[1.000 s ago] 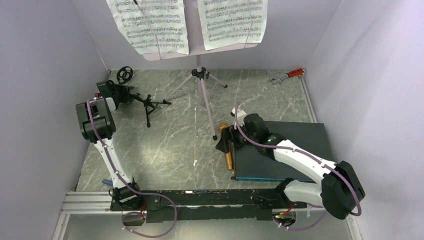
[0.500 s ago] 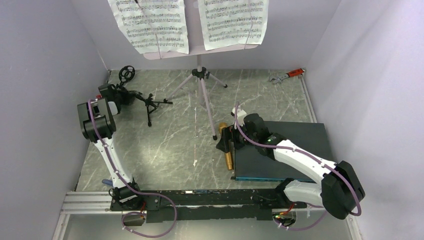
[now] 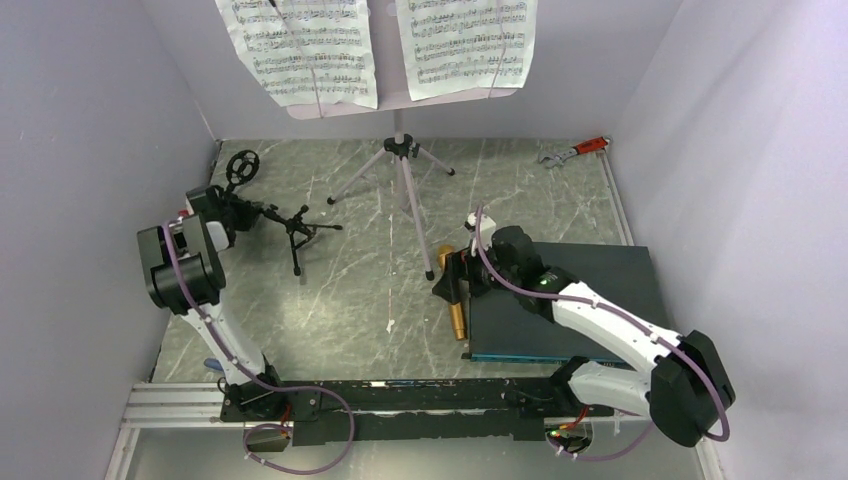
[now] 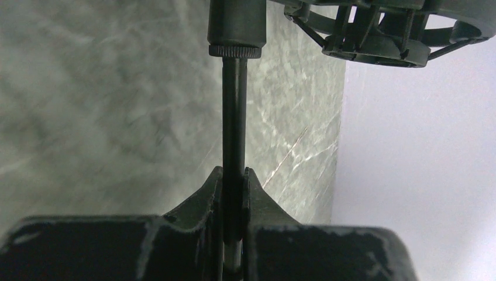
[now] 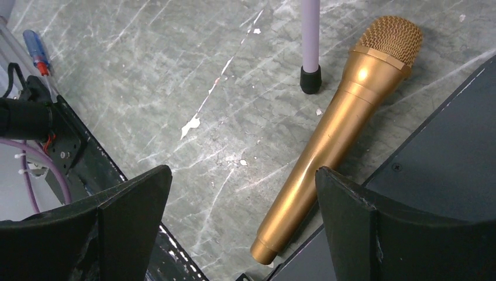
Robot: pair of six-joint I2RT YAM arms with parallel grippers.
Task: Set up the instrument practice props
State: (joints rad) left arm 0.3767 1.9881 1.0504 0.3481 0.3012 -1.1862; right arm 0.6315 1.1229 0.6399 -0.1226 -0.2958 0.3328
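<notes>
Grippers at the practice props, viewed from my console.
My left gripper (image 4: 234,175) pinches the shaft of the small black tripod mic stand (image 4: 234,117), ring mount (image 4: 380,35) just beyond its fingertips (image 4: 212,190); my right gripper (image 5: 240,181) hangs wide open, the gold metallic microphone (image 5: 339,123) lying below, between its fingers (image 5: 134,202).

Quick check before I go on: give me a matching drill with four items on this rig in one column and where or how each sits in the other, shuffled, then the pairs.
Column one
1 gold microphone
2 black mic stand
3 red-handled wrench
4 sheet-music pages

Column two
A at the far right corner of the table
B up on the music stand
C clamped in the left end effector
D lying flat beside the dark board

Pairs: 1-D, 2-C, 3-A, 4-B
</notes>
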